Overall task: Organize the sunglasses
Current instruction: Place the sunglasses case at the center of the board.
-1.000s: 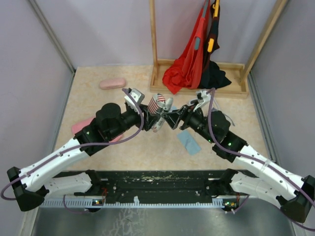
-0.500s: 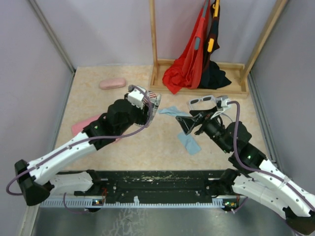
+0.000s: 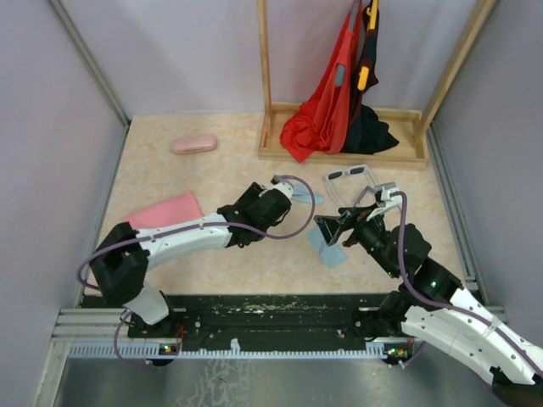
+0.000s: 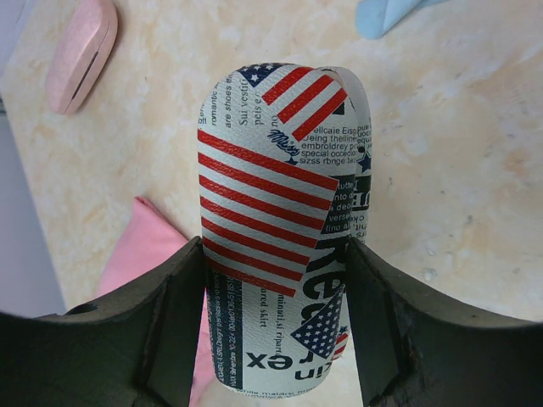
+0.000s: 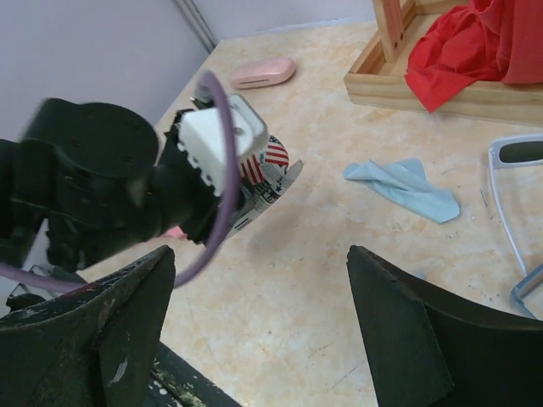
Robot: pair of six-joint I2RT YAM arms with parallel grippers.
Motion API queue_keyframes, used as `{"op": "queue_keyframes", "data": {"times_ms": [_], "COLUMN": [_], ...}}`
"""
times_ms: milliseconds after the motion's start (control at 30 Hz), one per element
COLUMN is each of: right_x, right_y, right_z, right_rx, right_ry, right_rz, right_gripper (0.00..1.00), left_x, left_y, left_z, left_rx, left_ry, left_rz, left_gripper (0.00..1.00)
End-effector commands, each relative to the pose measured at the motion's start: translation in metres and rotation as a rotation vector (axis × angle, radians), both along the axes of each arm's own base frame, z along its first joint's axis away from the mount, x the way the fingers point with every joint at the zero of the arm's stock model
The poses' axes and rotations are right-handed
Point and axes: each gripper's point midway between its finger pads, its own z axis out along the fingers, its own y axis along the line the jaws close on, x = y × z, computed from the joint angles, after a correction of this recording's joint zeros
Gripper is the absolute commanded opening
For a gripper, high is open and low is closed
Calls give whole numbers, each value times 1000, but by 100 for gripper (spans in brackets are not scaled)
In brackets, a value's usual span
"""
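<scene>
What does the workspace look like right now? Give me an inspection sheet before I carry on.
Surface: beige marbled table, no spills seen.
Job's things: white-frame sunglasses lying loose, right of centre; no second pair made out.
Clutter: pink glasses case; flat pink piece; light-blue cloth; second light-blue cloth.
Claws: left claw grips flag-printed glasses case; right claw open, empty.
Cables: purple cable loops off the left wrist.
Surroundings: wooden rack with red garment at the back.
</scene>
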Motion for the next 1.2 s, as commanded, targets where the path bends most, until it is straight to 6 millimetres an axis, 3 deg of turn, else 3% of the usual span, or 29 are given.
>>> {"op": "queue_keyframes", "data": {"times_ms": [0, 200, 500, 567, 600, 667, 1167], "right_x": [-2, -11, -14, -15, -16, -16, -16], "right_y": [2, 6, 6, 6, 7, 8, 11], "right_z": [6, 8, 1, 0, 1, 1, 0], "right_rx": [31, 99, 90, 86, 85, 84, 68], "right_ry": [-17, -51, -49, -49, -51, -52, -46], "right_rz": [11, 64, 73, 81, 86, 91, 106], "right_gripper": [82, 82, 82, 82, 82, 82, 83], "left_x": [13, 15, 12, 9, 8, 5, -10], "left_y": [8, 0, -5, -8, -8, -11, -22], "left_z": [-3, -34, -60, -63, -65, -68, -65], "left_rx": [153, 244, 322, 320, 316, 306, 253], "left_ry": [-60, -52, -46, -43, -42, -38, -39], "left_rz": [62, 45, 32, 28, 28, 25, 26], "left_gripper": [1, 3, 27, 36, 46, 53, 72]}}
